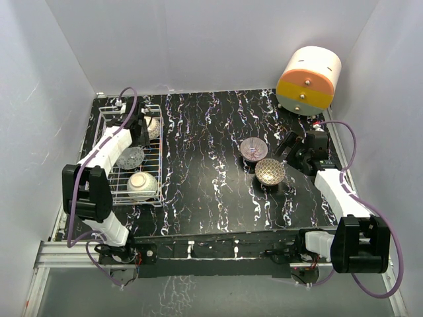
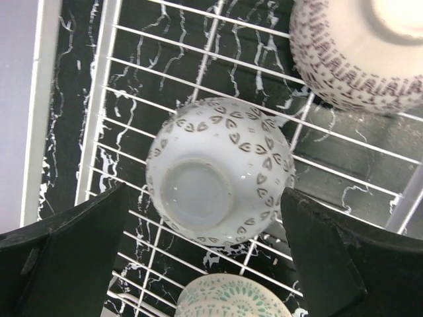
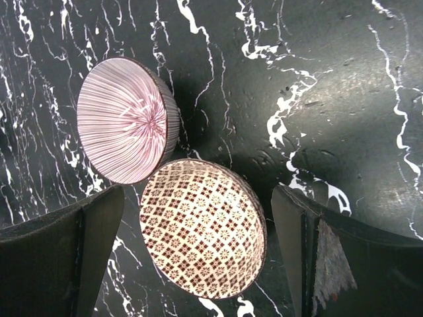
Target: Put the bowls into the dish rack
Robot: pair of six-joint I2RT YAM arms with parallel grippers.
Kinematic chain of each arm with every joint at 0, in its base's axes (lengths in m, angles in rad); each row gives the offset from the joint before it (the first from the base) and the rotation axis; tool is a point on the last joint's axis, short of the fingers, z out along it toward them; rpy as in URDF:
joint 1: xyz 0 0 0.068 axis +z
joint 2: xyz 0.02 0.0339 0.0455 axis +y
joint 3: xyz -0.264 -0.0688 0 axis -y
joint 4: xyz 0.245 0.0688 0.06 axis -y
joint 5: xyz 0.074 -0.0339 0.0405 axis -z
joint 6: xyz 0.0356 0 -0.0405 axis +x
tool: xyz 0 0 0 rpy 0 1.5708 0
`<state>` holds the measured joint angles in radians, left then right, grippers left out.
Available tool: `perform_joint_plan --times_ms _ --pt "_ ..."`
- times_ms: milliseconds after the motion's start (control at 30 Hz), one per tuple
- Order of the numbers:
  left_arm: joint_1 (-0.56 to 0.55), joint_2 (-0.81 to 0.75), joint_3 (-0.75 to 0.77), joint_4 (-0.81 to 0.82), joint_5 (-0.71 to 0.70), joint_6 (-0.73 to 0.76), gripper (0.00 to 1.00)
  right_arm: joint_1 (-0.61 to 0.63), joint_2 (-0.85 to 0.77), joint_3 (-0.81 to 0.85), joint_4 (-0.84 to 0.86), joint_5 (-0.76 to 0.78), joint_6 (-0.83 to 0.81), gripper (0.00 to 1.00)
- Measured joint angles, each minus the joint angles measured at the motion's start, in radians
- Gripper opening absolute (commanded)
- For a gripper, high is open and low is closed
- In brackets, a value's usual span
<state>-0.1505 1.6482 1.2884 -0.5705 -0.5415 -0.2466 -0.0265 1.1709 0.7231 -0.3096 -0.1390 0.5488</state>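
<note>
Count: three bowls in the dish rack (image 1: 151,162), two out on the table (image 1: 205,191).

Left pincer (image 2: 203,193) is released, fingers spread wide either side of an upturned white bowl (image 2: 218,172) sitting base-up on the rack's wire grid. There looks to be a slim gap on both sides, so it isn't gripping. A second whitish bowl (image 2: 360,53) sits just beyond it and a pale green patterned bowl (image 2: 231,297) on the near side. I'd say that placement is done.

Right pincer (image 3: 198,191) is also released and holds nothing. It hangs over the brown-gold lattice bowl (image 3: 201,228), which lies between its fingers. The purple striped bowl (image 3: 122,119) is right against that one, touching or very nearly. Both are right way up, mid-right of the table and well apart from the rack.

Step in hand, as I read it: picking up bowl four. Next move needs the right pincer to drop and clamp the lattice bowl's rim on the side away from the purple one, so it doesn't shove it. The rack is over on the far left, so reach may call for a handover.
</note>
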Motion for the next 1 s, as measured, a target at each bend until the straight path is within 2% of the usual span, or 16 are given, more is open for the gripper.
perform_joint_plan --times_ms 367,667,1000 --pt "0.078 -0.017 -0.055 0.066 -0.071 -0.007 0.97 0.013 -0.037 -0.019 -0.003 -0.051 0.003 0.98" --pt "0.101 -0.031 -0.062 -0.003 -0.136 -0.035 0.97 0.051 -0.050 -0.052 -0.024 -0.072 0.003 0.98" --pt "0.109 -0.244 -0.156 -0.127 -0.183 -0.079 0.97 0.134 -0.054 -0.079 -0.011 -0.069 0.003 0.98"
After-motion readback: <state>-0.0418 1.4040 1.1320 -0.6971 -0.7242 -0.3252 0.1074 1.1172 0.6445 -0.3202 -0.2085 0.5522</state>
